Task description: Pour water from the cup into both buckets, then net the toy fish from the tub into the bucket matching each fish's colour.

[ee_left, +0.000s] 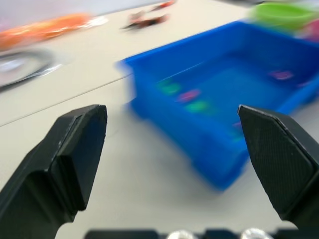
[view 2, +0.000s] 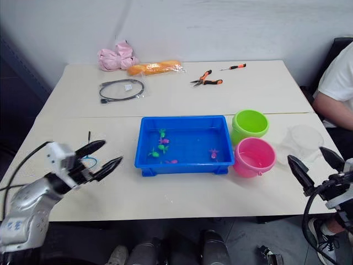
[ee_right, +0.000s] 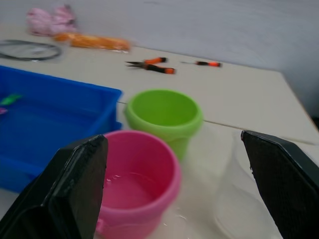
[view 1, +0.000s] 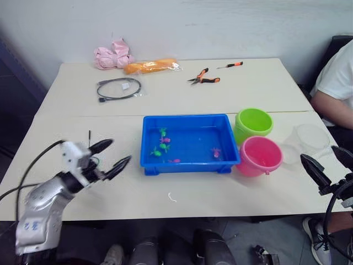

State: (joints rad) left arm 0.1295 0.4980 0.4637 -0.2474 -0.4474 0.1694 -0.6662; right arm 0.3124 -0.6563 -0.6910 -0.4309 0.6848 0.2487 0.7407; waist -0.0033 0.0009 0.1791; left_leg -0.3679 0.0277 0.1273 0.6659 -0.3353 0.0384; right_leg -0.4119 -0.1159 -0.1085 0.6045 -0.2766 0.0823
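The blue tub [view 1: 190, 119] sits mid-table holding water and several tiny green and pink toy fish [view 1: 164, 141]. To its right stand the lime green bucket [view 1: 253, 122] and, nearer me, the pink bucket [view 1: 259, 155], which has a little water in it [ee_right: 132, 186]. The clear cup [view 1: 311, 138] stands upright right of the buckets. My left gripper [view 1: 117, 152] hovers open left of the tub. The net [view 2: 88, 162] lies under it, mostly hidden, with its thin dark handle [view 1: 89, 135] sticking out. My right gripper [view 1: 325, 160] is open near the table's front right edge, in front of the cup.
At the back of the table lie a coiled black cable [view 1: 118, 88], a pink cloth [view 1: 113, 55], an orange packet [view 1: 150, 67], pliers [view 1: 204, 77] and a screwdriver [view 1: 230, 65]. A person's arm [view 1: 333, 105] rests at the right edge. A small white scrap [view 1: 172, 197] lies in front of the tub.
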